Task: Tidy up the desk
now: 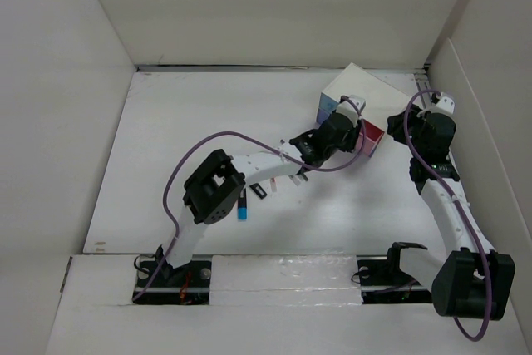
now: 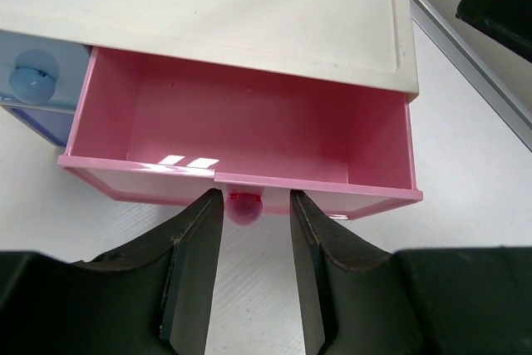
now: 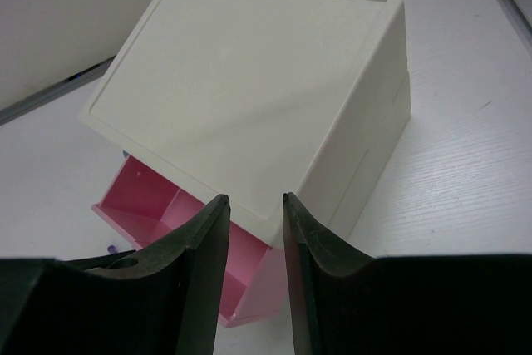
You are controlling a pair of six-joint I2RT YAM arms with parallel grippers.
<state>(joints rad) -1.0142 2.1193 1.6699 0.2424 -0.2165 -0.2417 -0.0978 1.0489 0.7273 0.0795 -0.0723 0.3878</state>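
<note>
The desk (image 1: 208,122) is a white tabletop walled by white panels. A small white box (image 1: 366,89) stands at its back right, with its pink drawer (image 2: 249,130) pulled open and showing nothing inside. My left gripper (image 2: 256,198) is open, its fingers (image 2: 199,239) on either side of the drawer's pink knob (image 2: 245,208), which sits close to the left finger. My right gripper (image 3: 251,209) is open and empty, hovering over the box's (image 3: 241,97) front corner above the pink drawer (image 3: 145,197). In the top view the left gripper (image 1: 353,132) and right gripper (image 1: 411,122) flank the box.
A blue drawer with a round blue knob (image 2: 32,76) sits left of the pink one. A small blue-tipped item (image 1: 243,209) and a small black item (image 1: 259,192) lie near the left arm's elbow. The right arm's black housing (image 2: 499,6) is close beside the box.
</note>
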